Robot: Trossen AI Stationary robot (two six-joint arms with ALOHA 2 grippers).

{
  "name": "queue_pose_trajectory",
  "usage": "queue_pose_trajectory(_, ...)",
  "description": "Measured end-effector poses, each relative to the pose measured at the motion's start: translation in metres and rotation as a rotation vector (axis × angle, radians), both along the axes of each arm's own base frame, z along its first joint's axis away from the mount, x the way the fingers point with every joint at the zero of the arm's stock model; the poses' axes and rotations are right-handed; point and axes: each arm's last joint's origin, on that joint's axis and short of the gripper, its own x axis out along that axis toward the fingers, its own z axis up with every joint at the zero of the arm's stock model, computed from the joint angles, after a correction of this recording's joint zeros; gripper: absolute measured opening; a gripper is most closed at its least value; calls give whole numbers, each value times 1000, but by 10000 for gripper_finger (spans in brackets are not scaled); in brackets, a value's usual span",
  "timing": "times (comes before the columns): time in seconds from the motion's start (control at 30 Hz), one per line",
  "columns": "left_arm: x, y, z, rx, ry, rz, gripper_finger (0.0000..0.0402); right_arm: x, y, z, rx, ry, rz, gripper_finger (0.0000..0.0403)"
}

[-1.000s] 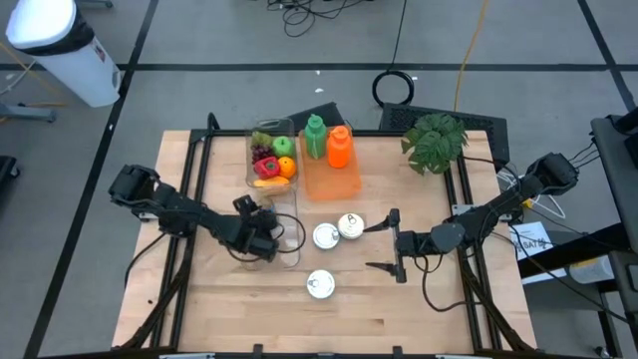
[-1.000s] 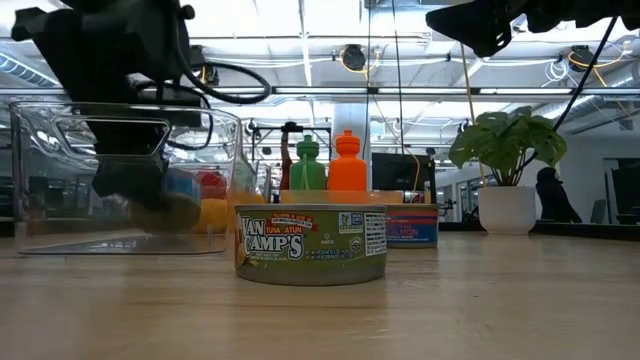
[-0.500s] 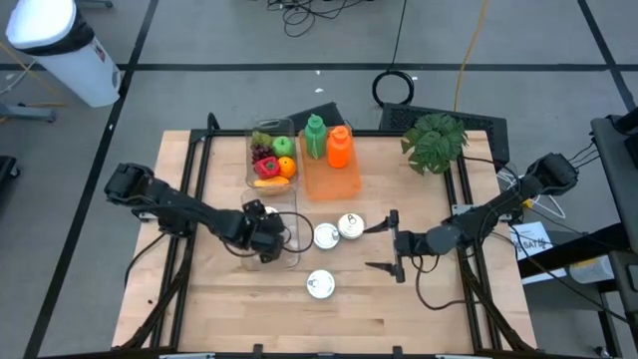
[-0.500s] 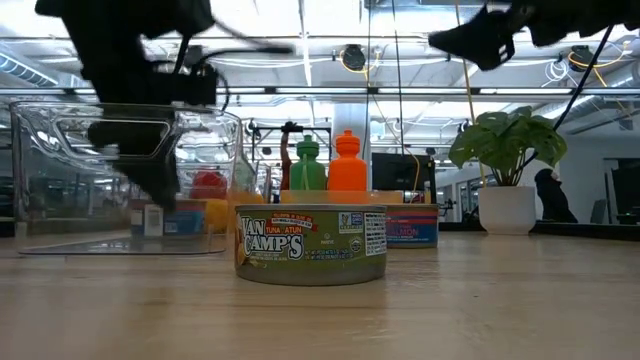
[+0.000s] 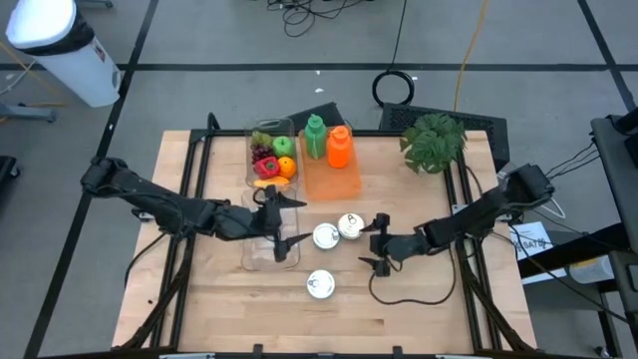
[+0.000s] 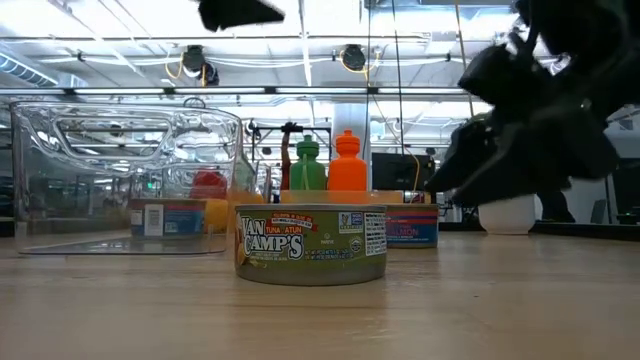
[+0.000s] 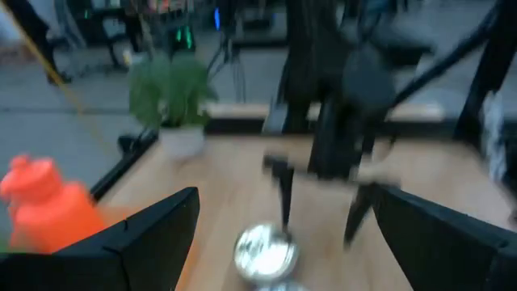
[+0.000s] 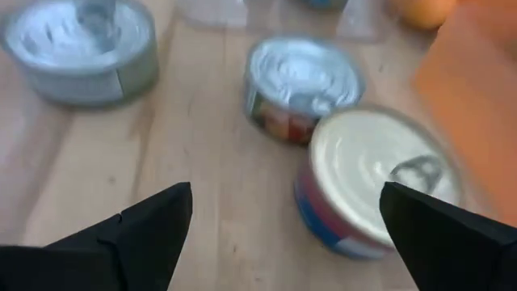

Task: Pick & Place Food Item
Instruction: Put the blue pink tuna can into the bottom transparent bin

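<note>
Hovering wide open and empty, the left gripper (image 5: pixel 289 221) hangs over the clear bin (image 5: pixel 271 249) at the bench's (image 5: pixel 199 299) middle. The right gripper (image 5: pixel 375 241), also spread wide, sits beside 3 cans (image 5: pixel 339 227). A second clear container (image 5: pixel 271 152) near the far edge holds fruit (image 5: pixel 273 160); an orange tray (image 5: pixel 332 175) carries 2 bottles (image 5: pixel 328 140).

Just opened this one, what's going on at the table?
Both arms are over a wooden table with three cans on it, neither holding anything. The left gripper sits with open jaws above the near clear bin, which has a can inside. The right gripper, also open, is low beside the blue-labelled can, pointing at it. The green-labelled can stands apart, nearer the front edge.
</note>
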Motion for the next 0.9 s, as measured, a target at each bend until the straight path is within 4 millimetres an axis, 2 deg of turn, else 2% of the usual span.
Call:
queue_pose_trajectory(0.2,3,-2,2,-10,-37,-46,385,7,5,-5,110,50,72,377)
queue_pose_trajectory(0.43,5,2,-7,-17,20,-28,375,-4,13,-17,269,223,157,377)
queue_pose_trajectory(0.5,6,4,-7,-20,21,-20,373,-3,16,-15,317,215,172,377)
queue_pose_trajectory(0.77,12,12,-13,-53,37,17,380,-10,18,-13,284,250,191,377)
queue_pose_trajectory(0.9,11,12,-15,-60,58,18,379,-14,14,-2,247,220,145,377)
